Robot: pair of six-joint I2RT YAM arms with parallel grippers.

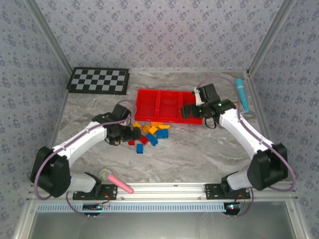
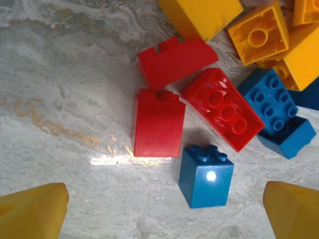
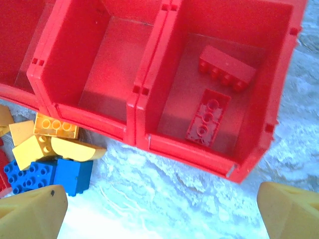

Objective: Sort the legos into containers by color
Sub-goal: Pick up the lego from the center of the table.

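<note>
The right end effector point(image 3: 159, 214) is spread wide with nothing between its yellow fingertips point(image 3: 31, 213). It hangs over the near edge of the red tray point(image 3: 189, 154), at its right-hand compartment. Two red bricks lie in that compartment: one on its side with the studs facing the near wall point(image 3: 227, 67), and a flatter one point(image 3: 208, 117) just in front of it. In the top view this end effector point(image 1: 189, 110) sits above the tray's right end.

The left end effector point(image 2: 162, 211) is also wide and holds nothing. It is low over the marbled bench point(image 2: 60, 99), at the left edge of the loose legos point(image 1: 149, 133). Closest to its fingers are a blue brick point(image 2: 206, 175) and an upright red brick point(image 2: 158, 123). Beyond them are a red sloped piece point(image 2: 177, 60) and a red two-by-four point(image 2: 223, 108). Yellow bricks point(image 2: 259, 32) and more blue ones point(image 2: 269, 99) lie farther out.

The pile rests on the bench just in front of the tray point(image 1: 144, 91). A checkered board point(image 1: 98, 80) lies at the far left. A pink-handled microphone toy point(image 1: 115, 181) lies near the left arm's base.
</note>
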